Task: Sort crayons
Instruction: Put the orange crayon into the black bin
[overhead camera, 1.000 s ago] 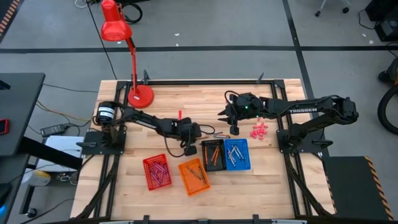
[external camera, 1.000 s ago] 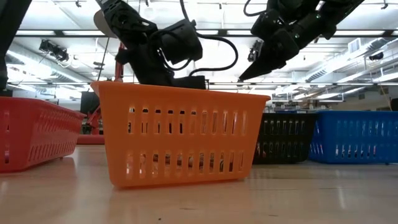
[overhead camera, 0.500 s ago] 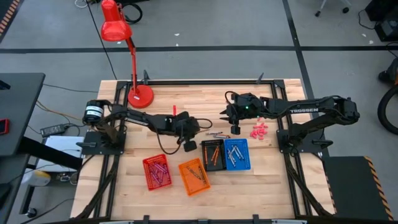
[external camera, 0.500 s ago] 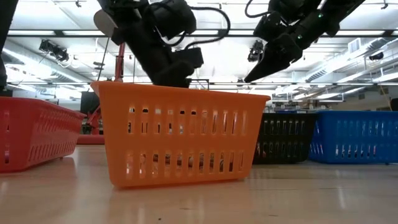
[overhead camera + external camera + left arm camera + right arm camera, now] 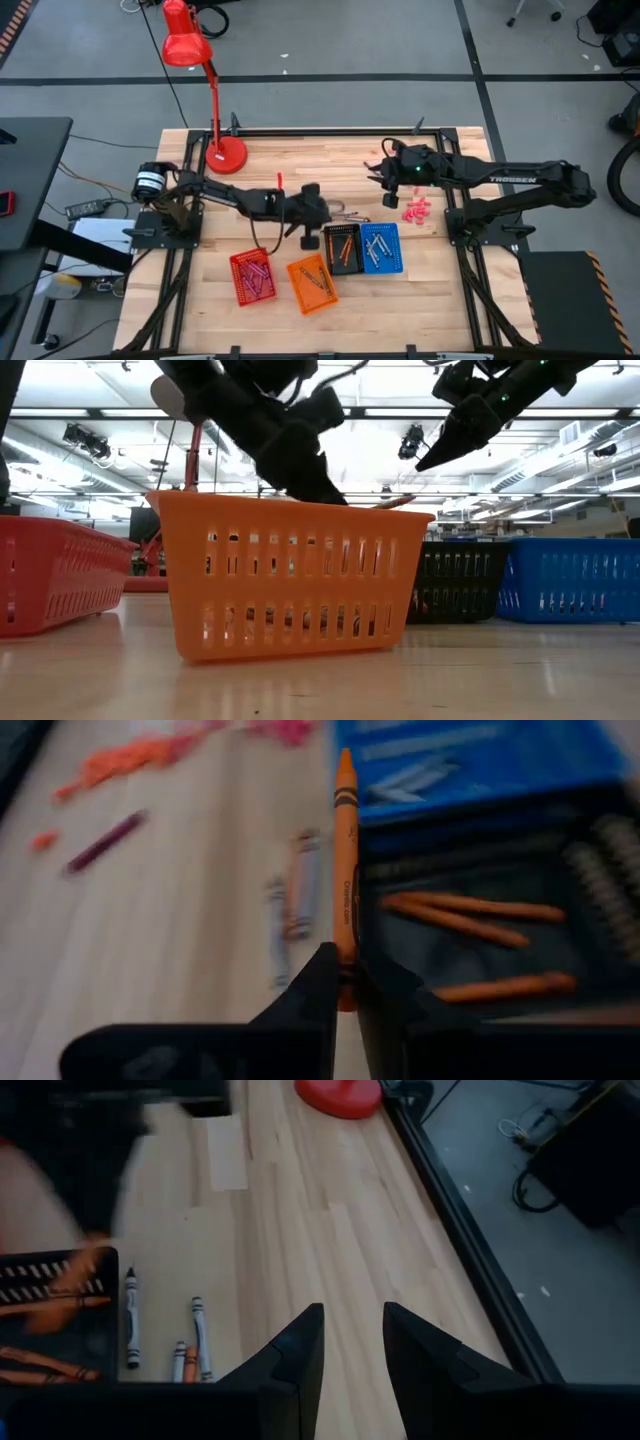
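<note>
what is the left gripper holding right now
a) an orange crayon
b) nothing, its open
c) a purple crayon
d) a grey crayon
a: in the left wrist view the left gripper is shut on an orange crayon that sticks out past its fingertips, above the edge of the black basket.

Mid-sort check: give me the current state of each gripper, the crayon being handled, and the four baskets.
left gripper: shut on orange crayon, by the black basket.
right gripper: open, empty, above bare table.
orange crayon: held, pointing right.
black basket: upright, orange crayons inside.
blue basket: upright, grey crayons inside.
orange basket: upright, crayons inside.
red basket: upright, crayons inside.
</note>
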Motion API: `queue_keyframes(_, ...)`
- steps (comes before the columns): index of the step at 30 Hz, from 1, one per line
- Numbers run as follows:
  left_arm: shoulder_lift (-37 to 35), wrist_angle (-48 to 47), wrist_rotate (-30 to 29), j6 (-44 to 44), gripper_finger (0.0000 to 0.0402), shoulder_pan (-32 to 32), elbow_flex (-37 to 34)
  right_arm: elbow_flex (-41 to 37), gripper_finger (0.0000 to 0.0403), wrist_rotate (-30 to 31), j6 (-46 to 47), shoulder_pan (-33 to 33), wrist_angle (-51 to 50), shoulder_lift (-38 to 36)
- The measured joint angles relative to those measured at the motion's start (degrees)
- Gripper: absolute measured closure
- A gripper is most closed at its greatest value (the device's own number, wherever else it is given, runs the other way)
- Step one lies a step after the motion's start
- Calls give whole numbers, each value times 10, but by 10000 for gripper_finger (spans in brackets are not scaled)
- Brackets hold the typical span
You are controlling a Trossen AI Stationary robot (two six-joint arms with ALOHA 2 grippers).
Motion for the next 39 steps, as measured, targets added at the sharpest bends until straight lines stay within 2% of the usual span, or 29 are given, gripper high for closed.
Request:
queue_keyframes(8,5,30,-6,81,372,-32,5,0,292,1,0,0,0,-1)
queue_keyframes(14,33,-8,-4,109,372,-40,54,0,292,0,0,0,4,2)
queue_keyframes(17,54,-32,-4,150,372,-42,88,0,292,0,0,0,4,2)
queue_keyframes(21,69,-73,-4,273,372,-42,105,0,292,0,0,0,-1,1)
queue_keyframes(26,68,-63,-5,487,372,-42,105,0,292,0,-2,0,-4,1)
queue_keyframes(31,68,-62,-5,653,372,-38,105,0,292,0,-2,0,-5,1)
queue_keyframes(35,68,-62,-5,737,367,-33,105,0,292,0,-2,0,-4,1)
queue_keyframes(39,68,-66,-6,791,346,-33,105,0,292,-1,-2,0,-4,1)
